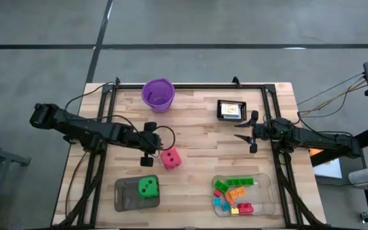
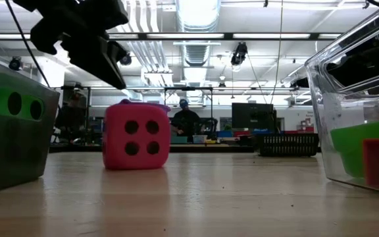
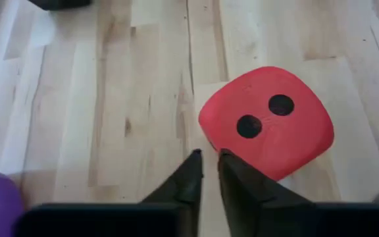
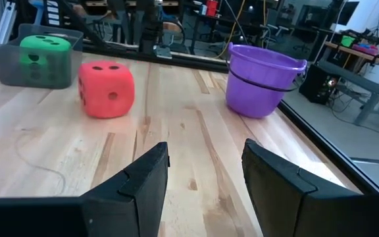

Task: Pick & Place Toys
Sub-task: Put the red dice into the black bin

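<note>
Now left claw [image 3: 206, 157] nearly pressed together, empty, red die [image 3: 266, 120] just beside

Two matte black jointed arms trailing thin black cables, tapered wedge fingers

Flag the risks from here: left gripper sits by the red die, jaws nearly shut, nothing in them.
1. The left gripper, nearly shut, is beside the red die, not around it; descending could shove the die away.
2. A push could slide it toward the grey tray holding the green die.
</note>
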Robot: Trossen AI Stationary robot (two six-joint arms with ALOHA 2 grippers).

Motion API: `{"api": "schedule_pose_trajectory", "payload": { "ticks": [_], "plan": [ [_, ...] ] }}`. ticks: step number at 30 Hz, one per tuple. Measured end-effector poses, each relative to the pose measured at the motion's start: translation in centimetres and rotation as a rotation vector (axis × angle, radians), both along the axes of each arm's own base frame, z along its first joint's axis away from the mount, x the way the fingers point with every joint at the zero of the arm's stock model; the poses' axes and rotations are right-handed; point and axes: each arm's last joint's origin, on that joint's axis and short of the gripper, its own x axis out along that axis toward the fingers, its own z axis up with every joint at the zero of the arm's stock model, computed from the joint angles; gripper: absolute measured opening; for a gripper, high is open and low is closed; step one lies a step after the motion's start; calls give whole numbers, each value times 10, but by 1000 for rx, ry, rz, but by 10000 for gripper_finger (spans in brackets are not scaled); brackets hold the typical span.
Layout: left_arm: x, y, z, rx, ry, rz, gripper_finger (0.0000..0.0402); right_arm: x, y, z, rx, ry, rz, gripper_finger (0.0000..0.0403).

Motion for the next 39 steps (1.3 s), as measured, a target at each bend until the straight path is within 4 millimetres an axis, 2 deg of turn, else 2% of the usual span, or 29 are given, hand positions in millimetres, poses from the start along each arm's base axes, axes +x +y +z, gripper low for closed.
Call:
{"api": "schedule_pose_trajectory", "payload": {
  "ticks": [3, 5, 9, 14, 20, 24, 32, 39],
  "plan": [
    [0, 0, 0, -2, -1, 2, 30, 0, 0, 0, 0, 0, 0, 191],
    [0, 0, 0, 0, -1, 6, 26, 0, 0, 0, 0, 0, 0, 191],
    [1, -1, 1, -3, -16, 5, 55, 0, 0, 0, 0, 0, 0, 191],
    [3, -3, 2, -13, -39, -25, 158, 0, 0, 0, 0, -2, 0, 191],
    [10, -4, 6, -134, -118, 69, 311, 0, 0, 0, 0, -4, 0, 191],
    [16, -10, -3, -215, -108, 137, 387, 0, 0, 1, 1, -7, -2, 191],
    [29, -23, -33, -254, -9, 191, 379, 0, -1, 1, 7, -8, -22, 191],
    [44, -30, -25, -225, 19, 191, 396, 0, -1, 1, 11, -7, -25, 191]
  ]
}}
